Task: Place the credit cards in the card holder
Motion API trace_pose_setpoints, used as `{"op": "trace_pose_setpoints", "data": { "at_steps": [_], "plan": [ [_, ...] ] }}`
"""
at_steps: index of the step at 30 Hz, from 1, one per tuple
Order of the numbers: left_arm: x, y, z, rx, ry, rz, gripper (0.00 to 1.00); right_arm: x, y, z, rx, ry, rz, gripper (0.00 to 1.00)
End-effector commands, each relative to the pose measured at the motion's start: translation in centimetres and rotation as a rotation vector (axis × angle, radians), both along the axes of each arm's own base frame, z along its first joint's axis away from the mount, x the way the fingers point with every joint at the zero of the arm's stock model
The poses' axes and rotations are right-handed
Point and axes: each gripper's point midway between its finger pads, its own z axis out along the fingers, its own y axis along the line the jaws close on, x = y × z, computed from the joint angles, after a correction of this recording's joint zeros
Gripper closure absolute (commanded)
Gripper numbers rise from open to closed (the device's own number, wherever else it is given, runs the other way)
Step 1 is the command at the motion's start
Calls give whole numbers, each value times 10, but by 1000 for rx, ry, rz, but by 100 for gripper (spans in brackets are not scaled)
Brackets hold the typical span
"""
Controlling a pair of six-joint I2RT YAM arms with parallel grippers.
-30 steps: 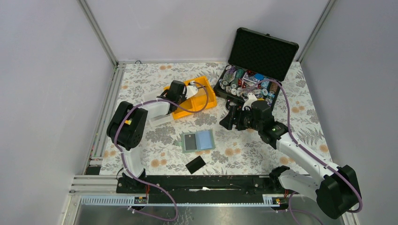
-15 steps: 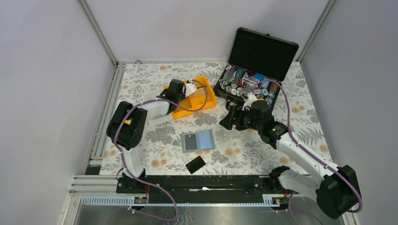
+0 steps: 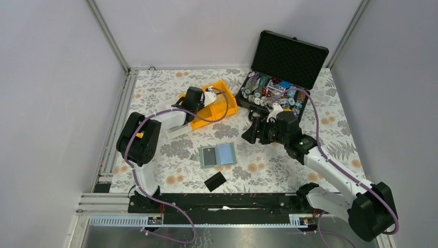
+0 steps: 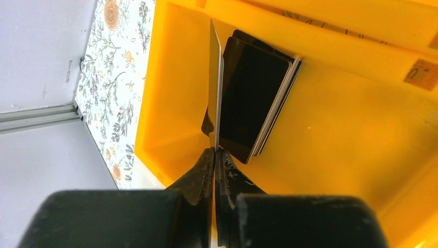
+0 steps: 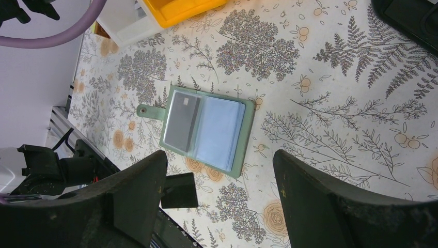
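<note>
While the left gripper [image 4: 214, 160] pinches a thin flat card [image 4: 214, 88] upright inside the yellow plastic bin [image 4: 170, 77], the right gripper [image 5: 219, 170] hangs spread and empty. The open sage-green card holder [image 3: 217, 155] lies apart from that bin. Next, I judge: let go of the card.

Floral table [image 3: 165, 88] w/ card holder [image 3: 217, 155], black card [image 3: 215, 181], yellow bin [image 3: 230, 111], black case [image 3: 289, 54].

Glossy plastic bin [image 4: 335, 129], smooth black cards [image 4: 253, 98]
</note>
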Motion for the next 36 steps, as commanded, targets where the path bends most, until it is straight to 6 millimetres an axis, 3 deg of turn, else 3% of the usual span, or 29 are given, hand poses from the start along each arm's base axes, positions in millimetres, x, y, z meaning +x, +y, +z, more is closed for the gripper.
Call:
{"op": "trace_pose_setpoints", "data": {
  "at_steps": [1, 18, 28, 32, 36],
  "plan": [
    [0, -9, 32, -49, -22, -12, 100, 3, 1, 12, 31, -38, -4, 18],
    [-3, -18, 34, -183, 185, 88, 100, -1, 0, 12, 42, -38, -6, 17],
    [-5, -9, 28, -264, 301, 183, 100, -1, 0, 10, 40, -30, -2, 18],
    [-4, -9, 24, -300, 335, 189, 91, -1, 0, 11, 40, -31, -4, 18],
    [-4, -8, 17, -312, 356, 194, 91, -1, 0, 10, 39, -30, -2, 17]
  ]
}}
